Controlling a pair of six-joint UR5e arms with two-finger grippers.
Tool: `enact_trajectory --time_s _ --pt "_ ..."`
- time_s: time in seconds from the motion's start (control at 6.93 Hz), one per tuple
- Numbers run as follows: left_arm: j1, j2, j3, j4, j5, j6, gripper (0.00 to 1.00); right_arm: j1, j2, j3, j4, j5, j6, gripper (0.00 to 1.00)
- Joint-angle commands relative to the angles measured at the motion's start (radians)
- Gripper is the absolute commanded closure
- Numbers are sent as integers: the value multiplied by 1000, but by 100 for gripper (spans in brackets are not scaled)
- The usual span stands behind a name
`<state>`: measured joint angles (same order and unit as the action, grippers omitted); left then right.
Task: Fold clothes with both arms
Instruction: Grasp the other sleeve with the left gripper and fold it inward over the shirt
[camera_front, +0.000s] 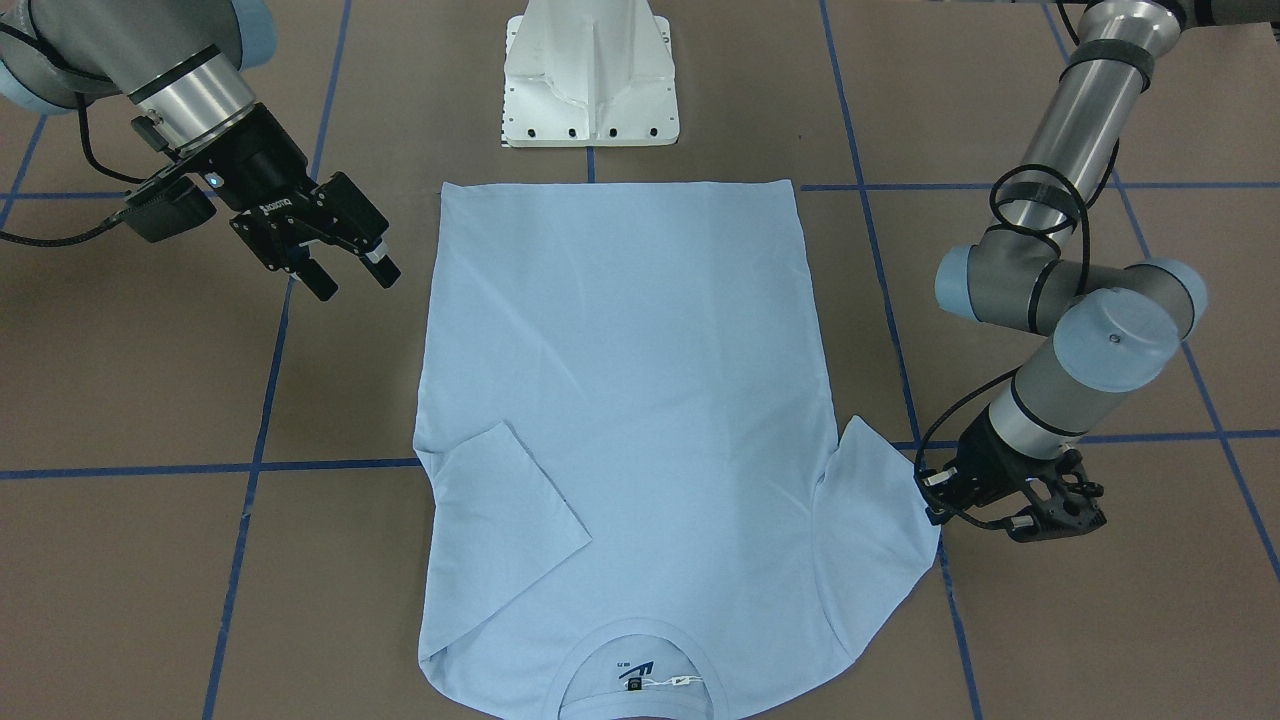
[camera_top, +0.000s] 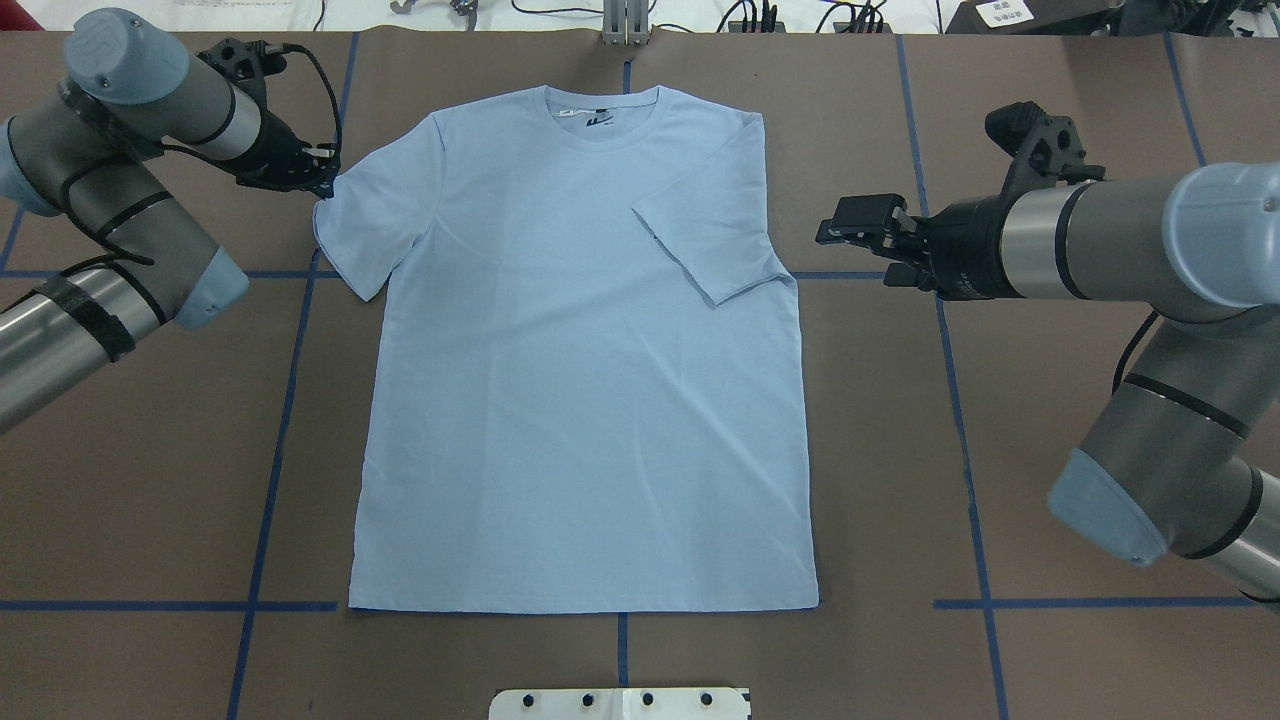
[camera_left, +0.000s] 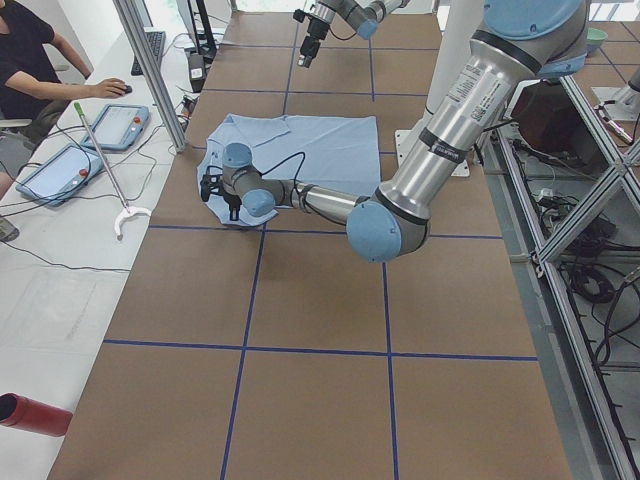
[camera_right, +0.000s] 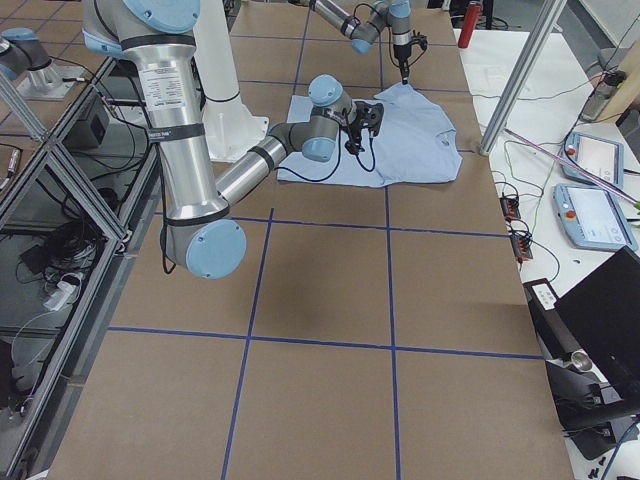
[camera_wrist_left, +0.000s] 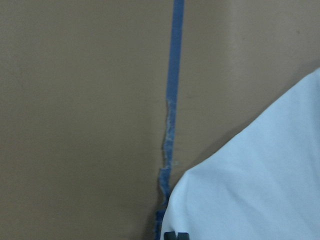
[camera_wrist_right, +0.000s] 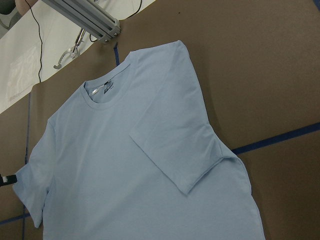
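My left jaws (camera_front: 932, 497) sit low on the tabletop (camera_top: 150, 480), tips right at the hem of the shirt's (camera_top: 580, 350) flat left sleeve (camera_top: 350, 230). I cannot tell whether they are pinching the cloth or only touching it. My own wrist camera gives just a rounded corner of the sleeve and a dark sliver of fingertip at the bottom edge.

My right jaws (camera_top: 865, 250) hang spread apart with nothing between them. They are off the shirt, facing its right side, where the right sleeve (camera_top: 700, 240) is folded inward over the body as a slanted flap.

The shirt is a thin, matte, light blue knit with a ribbed round collar. It lies face up between my two jaws, smooth apart from faint creases. The tabletop is dull brown board crossed by blue tape (camera_wrist_left: 175, 75), which is frayed beside the sleeve.

A dark label (camera_top: 598, 122) sits inside the neck, but its print is too small to read. The front-facing view cuts off the collar.
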<state>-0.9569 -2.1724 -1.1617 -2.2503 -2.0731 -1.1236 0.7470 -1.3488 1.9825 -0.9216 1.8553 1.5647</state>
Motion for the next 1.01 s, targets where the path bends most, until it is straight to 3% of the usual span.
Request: enact_trajectory --time_s 0.0,0.43,0.58,0.72,0.87 --pt "89 -102 -27 1 5 -259 100 0 0 -2 1 1 0 0" --pt "147 -243 109 -21 92 -326 100 -2 0 -21 3 -1 2 0" --pt "152 -247 126 -61 93 -343 88 -2 3 -30 3 -2 3 0" --pt "168 -248 116 -64 93 -346 23 -6 10 -42 3 -5 3 0" --pt "175 -235 46 -64 90 -382 20 -6 26 -42 -6 -5 35 0"
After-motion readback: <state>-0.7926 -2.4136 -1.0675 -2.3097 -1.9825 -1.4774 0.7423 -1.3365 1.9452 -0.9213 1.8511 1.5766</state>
